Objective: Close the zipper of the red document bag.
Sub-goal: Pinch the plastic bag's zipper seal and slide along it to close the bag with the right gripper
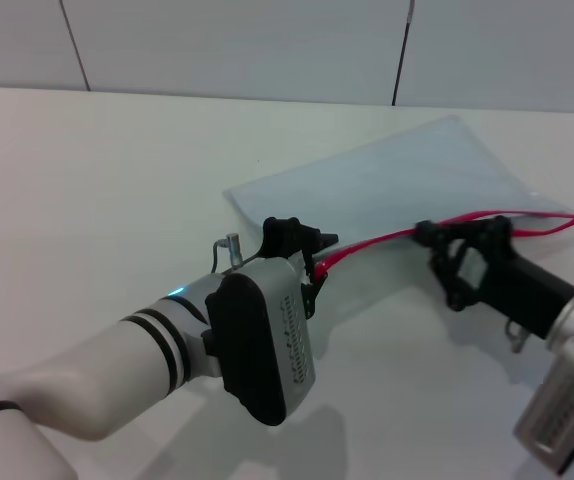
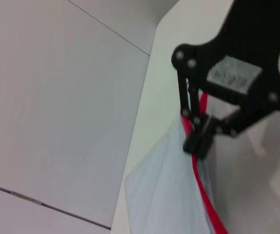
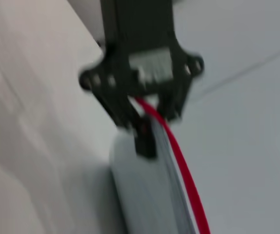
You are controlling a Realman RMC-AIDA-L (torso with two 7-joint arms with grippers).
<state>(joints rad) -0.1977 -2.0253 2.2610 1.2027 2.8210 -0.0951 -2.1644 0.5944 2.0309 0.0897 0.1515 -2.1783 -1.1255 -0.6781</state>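
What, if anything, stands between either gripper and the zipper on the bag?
Nothing visible does. The left gripper is already at one end of the zipper, and the right gripper pinches it midway along the pale blue-grey document bag.

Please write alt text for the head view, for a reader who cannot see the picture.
Two robot grippers hold the red zipper along the near edge of a pale blue-grey document bag lying on a white table. The left gripper pinches the zipper's left end; the right gripper grips it near the middle, and beyond it the zipper gapes open.
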